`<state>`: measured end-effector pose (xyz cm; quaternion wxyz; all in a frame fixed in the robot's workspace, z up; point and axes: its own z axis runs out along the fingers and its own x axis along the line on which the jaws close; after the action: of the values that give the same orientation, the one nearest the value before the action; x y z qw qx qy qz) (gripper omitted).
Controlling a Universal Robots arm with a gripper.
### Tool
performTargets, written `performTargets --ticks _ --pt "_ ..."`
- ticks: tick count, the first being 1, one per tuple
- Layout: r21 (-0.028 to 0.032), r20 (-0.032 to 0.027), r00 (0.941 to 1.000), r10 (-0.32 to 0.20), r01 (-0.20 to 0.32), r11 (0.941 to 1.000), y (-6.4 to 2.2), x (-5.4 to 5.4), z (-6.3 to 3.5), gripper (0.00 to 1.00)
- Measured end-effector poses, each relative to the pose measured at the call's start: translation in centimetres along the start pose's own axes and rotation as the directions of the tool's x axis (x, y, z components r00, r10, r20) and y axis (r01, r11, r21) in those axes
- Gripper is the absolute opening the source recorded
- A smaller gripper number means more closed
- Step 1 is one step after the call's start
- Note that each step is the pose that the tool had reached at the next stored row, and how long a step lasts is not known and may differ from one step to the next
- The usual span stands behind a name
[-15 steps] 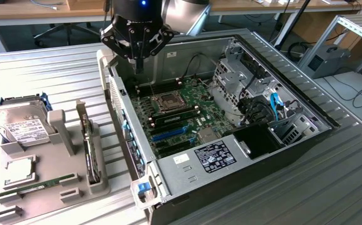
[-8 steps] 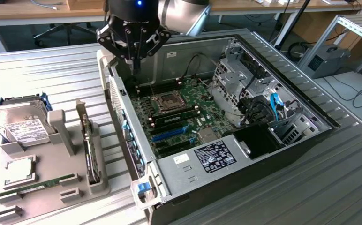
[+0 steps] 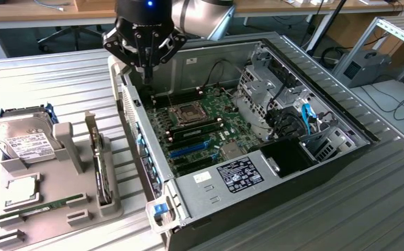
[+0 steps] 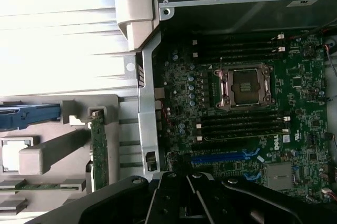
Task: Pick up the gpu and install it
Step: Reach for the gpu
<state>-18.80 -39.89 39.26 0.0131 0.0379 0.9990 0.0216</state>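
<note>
GPU [image 3: 103,170] stands on edge in the rack [image 3: 48,212], well apart from the pincer [image 3: 146,73]. It's pinched narrow, empty, above the case [image 3: 209,55] corner.

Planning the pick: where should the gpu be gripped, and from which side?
Probably its upper long edge, from straight above: the gpu stands on edge in a slot of the grey holder, its flat faces upright and its lower edge buried.

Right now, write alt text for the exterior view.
The robot's shut gripper hangs over an open computer case. The gpu stands on edge in a grey holder at the exterior view's left, apart from the gripper.
</note>
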Motion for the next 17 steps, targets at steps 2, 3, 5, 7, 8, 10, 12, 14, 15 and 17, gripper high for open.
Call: performTargets --ticks 2,3,5,7,8,10,12,14,15,17 --pt "-0.0001 0.0000 1.0000 0.000 0.000 1.0000 -0.01 0.1 0.00 0.11" --pt "-0.0001 0.0000 1.0000 0.000 0.000 1.0000 -0.02 0.2 0.00 0.11" --pt "0.0000 0.0000 1.0000 0.000 0.000 1.0000 -0.03 0.4 0.00 0.11" --pt "-0.0001 0.0000 1.0000 0.000 0.000 1.0000 -0.04 0.5 0.00 0.11" --pt "0.0000 0.0000 1.0000 0.000 0.000 1.0000 -0.05 0.6 0.00 0.11" --pt "-0.0001 0.0000 1.0000 0.000 0.000 1.0000 -0.06 0.8 0.00 0.11" --pt "-0.0001 0.0001 1.0000 0.000 0.000 1.0000 -0.08 1.0 0.00 0.11" --pt "-0.0001 0.0000 1.0000 0.000 0.000 1.0000 -0.10 1.2 0.00 0.11" --pt "-0.0001 0.0000 1.0000 0.000 0.000 1.0000 -0.10 1.4 -0.01 0.11" --pt "0.0000 0.0000 1.0000 0.000 0.000 1.0000 -0.12 1.6 -0.01 0.11"
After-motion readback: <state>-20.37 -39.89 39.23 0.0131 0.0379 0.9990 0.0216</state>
